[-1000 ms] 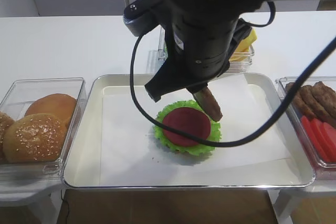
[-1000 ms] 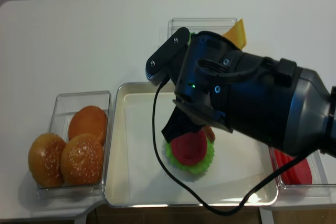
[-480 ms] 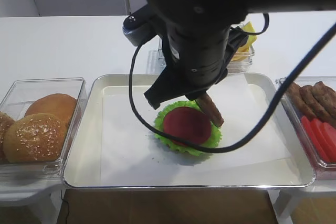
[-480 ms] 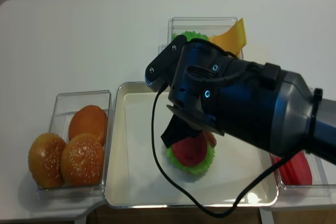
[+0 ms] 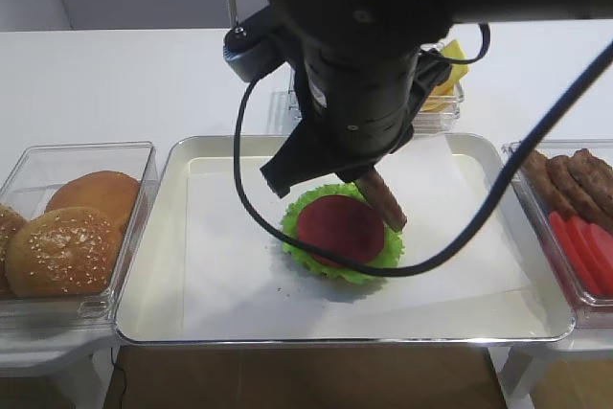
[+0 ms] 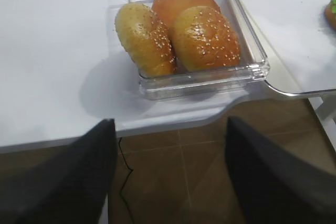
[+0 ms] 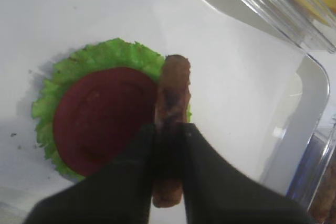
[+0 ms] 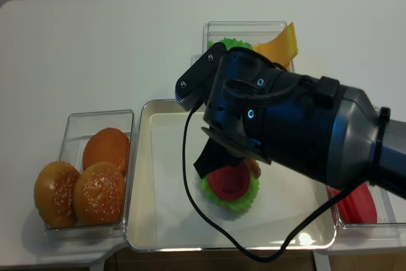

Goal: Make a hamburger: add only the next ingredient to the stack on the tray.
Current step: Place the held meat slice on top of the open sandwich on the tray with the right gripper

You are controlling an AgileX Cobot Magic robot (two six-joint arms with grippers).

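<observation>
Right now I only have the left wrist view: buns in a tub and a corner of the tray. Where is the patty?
Observer: The right gripper is shut on the meat patty, holding it on edge.
Operator: Is it over the stack?
Observer: It hangs at the stack's right side, over the lettuce leaf beside the tomato slice; whether it touches I cannot tell.
Operator: Is the stack on the tray?
Observer: Yes, it sits on the white paper sheet near the middle of the tray.
Operator: Any patties left?
Observer: More lie in the clear tub right of the tray, with red slices in front of them.
</observation>
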